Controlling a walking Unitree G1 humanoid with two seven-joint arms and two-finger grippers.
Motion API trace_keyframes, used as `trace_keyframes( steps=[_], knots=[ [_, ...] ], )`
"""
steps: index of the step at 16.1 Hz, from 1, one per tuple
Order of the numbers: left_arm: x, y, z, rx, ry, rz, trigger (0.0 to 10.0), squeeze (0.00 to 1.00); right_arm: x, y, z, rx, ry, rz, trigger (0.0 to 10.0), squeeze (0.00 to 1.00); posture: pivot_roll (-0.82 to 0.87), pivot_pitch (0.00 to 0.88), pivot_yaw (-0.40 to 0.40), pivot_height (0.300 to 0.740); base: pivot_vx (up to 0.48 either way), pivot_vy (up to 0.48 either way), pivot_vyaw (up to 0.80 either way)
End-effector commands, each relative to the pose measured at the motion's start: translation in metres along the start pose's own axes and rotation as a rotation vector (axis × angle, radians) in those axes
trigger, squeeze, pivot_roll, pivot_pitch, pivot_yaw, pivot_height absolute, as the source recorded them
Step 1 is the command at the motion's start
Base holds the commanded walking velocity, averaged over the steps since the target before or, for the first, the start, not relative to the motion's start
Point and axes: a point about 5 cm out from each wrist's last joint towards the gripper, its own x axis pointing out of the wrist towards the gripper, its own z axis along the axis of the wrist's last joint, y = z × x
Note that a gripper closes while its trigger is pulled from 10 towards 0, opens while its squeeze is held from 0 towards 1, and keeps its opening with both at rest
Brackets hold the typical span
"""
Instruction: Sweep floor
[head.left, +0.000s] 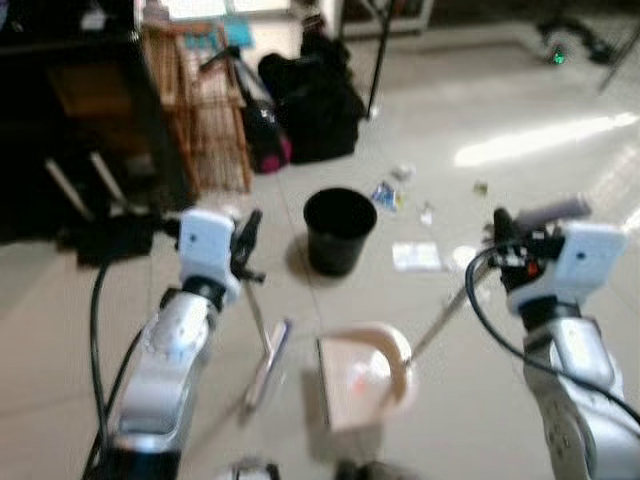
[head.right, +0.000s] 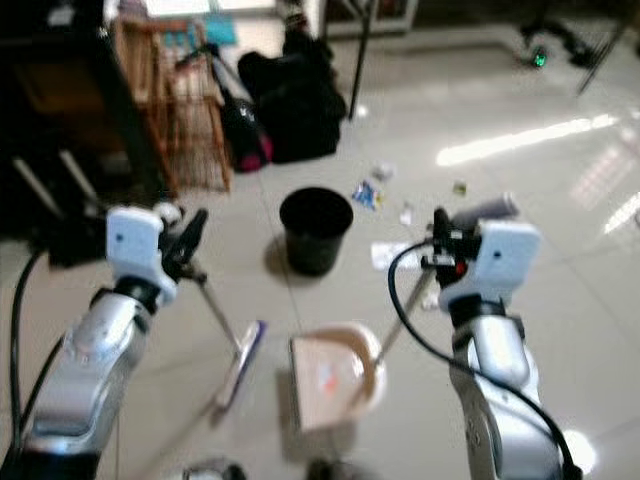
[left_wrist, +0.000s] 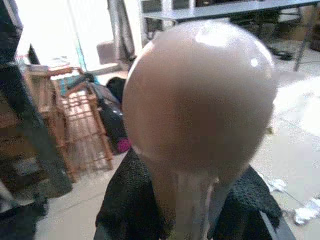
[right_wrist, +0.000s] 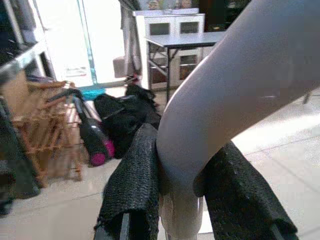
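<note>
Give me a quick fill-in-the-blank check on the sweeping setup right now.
1. The left gripper is shut on the handle of the ____.
2. The right gripper is shut on the handle of the ____.
3. The bin standing beyond the dustpan is ____ in colour.
4. The litter lies on the ____.

Missing words: broom; dustpan; black; floor

A wooden slatted rack (head.left: 205, 110) stands far left, beside a dark cabinet (head.left: 70, 110). Right of the rack lie black bags (head.left: 315, 100), one with a pink base (head.left: 268, 152). A grey folding table (right_wrist: 192, 42) stands farther back, before white cupboards (right_wrist: 170, 25).
</note>
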Motion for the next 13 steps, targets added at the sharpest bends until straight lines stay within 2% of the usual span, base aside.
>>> trace_keyframes(
  steps=[1, 3, 6, 7, 8, 13],
  knots=[
    [0.0015, -0.0027, 0.0085, 0.011, -0.043, -0.004, 10.0, 0.0, -0.0013, -0.0039, 0.0083, 0.011, -0.028, -0.007, 10.0, 0.0, -0.07, 0.117, -0.009, 0.74, 0.0, -0.48, 0.0],
    [0.0011, -0.0047, 0.0075, 0.006, -0.042, -0.011, 10.0, 0.0, -0.0022, -0.0048, 0.0081, 0.033, -0.018, -0.012, 10.0, 0.0, -0.08, 0.113, -0.006, 0.74, 0.0, -0.48, 0.0],
    [0.0027, -0.0056, 0.008, 0.003, -0.044, -0.014, 10.0, 0.0, -0.0027, -0.005, 0.0081, 0.013, -0.026, -0.014, 10.0, 0.0, -0.08, 0.114, -0.004, 0.74, 0.0, -0.48, 0.0],
    [0.0031, -0.005, 0.0085, 0.001, -0.045, -0.013, 10.0, 0.0, -0.0023, -0.0051, 0.0086, 0.0, -0.034, -0.016, 10.0, 0.0, -0.08, 0.113, -0.004, 0.74, 0.0, 0.0, 0.0],
    [0.004, -0.0037, 0.0062, -0.07, -0.014, -0.008, 10.0, 0.0, -0.0014, -0.0051, 0.009, 0.007, -0.034, -0.018, 10.0, 0.0, -0.08, 0.116, -0.001, 0.74, 0.0, 0.0, 0.0],
    [0.0055, 0.0027, 0.0064, -0.061, -0.02, 0.014, 10.0, 0.0, -0.0005, -0.0067, 0.0117, 0.013, -0.041, -0.032, 10.0, 0.0, -0.08, 0.124, 0.002, 0.74, 0.0, 0.48, 0.0]
  ],
)
